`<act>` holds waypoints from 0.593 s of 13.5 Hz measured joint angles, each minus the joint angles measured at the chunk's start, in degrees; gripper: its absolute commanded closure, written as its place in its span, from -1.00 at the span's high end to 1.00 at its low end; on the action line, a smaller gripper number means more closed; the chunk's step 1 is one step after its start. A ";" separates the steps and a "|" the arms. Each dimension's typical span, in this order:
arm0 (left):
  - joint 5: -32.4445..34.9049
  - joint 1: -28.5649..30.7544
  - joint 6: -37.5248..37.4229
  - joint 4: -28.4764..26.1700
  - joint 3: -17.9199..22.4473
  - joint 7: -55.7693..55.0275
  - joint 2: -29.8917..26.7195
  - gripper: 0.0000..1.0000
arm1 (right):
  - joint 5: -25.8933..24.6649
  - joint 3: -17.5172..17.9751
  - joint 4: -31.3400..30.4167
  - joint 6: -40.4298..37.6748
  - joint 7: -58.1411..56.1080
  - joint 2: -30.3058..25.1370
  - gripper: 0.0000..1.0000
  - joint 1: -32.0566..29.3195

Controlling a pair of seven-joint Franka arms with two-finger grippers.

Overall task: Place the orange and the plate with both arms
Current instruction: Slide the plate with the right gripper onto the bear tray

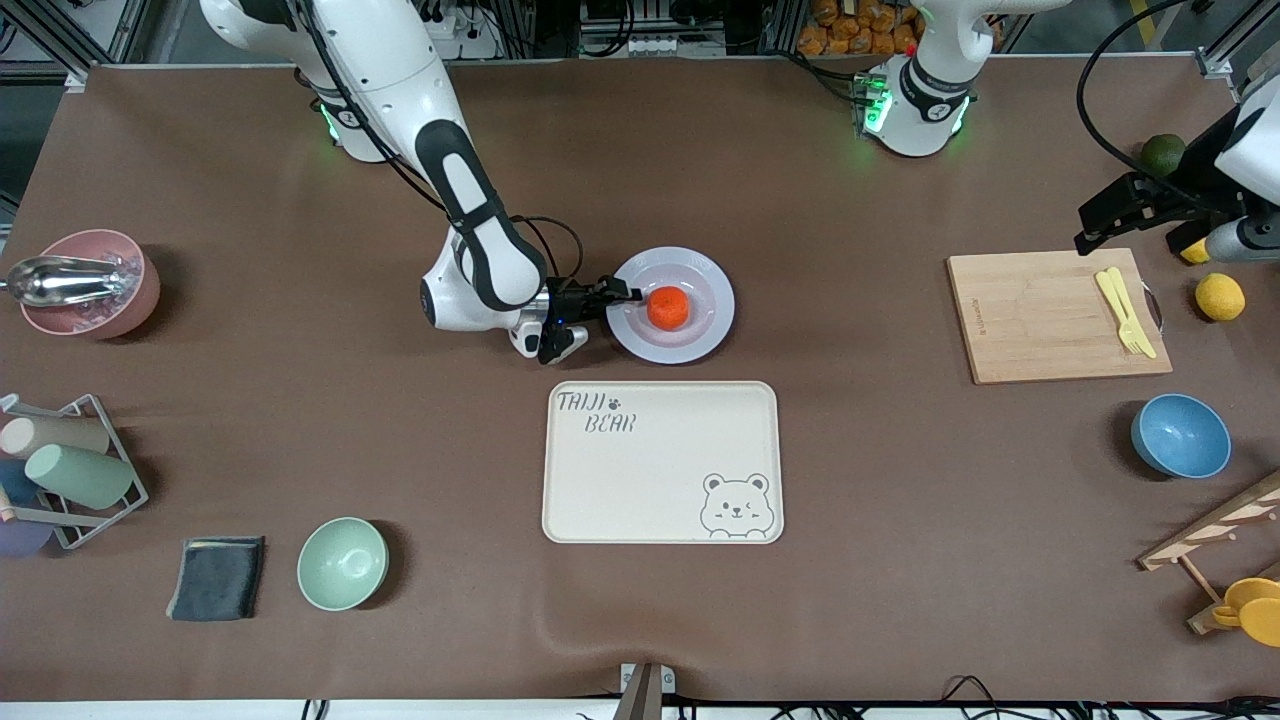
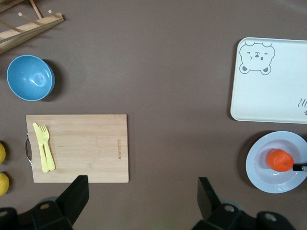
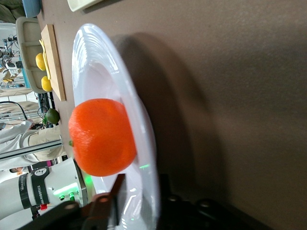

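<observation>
Pale lavender-white, glossy and round, the shallow plate (image 1: 670, 304) sits at the centre of the front view, just above the cream rectangular bear-print tray (image 1: 661, 462) and apart from it. Its wide rim rings a shallow well. In that well rests the small bright red-orange fruit (image 1: 668, 307), round, with finely dimpled skin, touching the plate's inner surface; the right wrist view shows its matte peel (image 3: 101, 137) against the plate's shiny rim (image 3: 144, 143).

The right gripper (image 1: 622, 293) is low at the plate's edge on the side toward the right arm's end of the table. In the right wrist view the rim runs between its fingers, one above the rim and one beneath, and the jaws are still closing on the plate. The fingertip stops just beside the orange; contact with the fruit cannot be confirmed.

The left gripper (image 2: 141, 196) hangs in the upper right of the front view, over the table by the light wooden cutting board (image 1: 1056, 315). Its fingers stand wide apart and hold nothing; this arm waits.

On the board lies a yellow plastic fork and knife (image 1: 1125, 311). A yellow lemon (image 1: 1220, 296) lies beside the board, toward the left arm's end. A round blue bowl (image 1: 1181, 435) sits nearer the front camera than the board.
</observation>
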 measured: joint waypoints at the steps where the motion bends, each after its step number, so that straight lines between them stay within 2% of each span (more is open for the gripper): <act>1: 0.00 0.00 -0.15 0.01 0.00 0.01 0.00 1.00 | 0.02 -0.01 0.21 0.01 -0.03 0.00 -1.00 0.00; 8: 0.00 0.02 -0.44 0.03 -0.01 0.05 0.00 1.00 | 0.20 -0.39 2.52 -0.61 -0.03 -0.75 -1.00 -1.20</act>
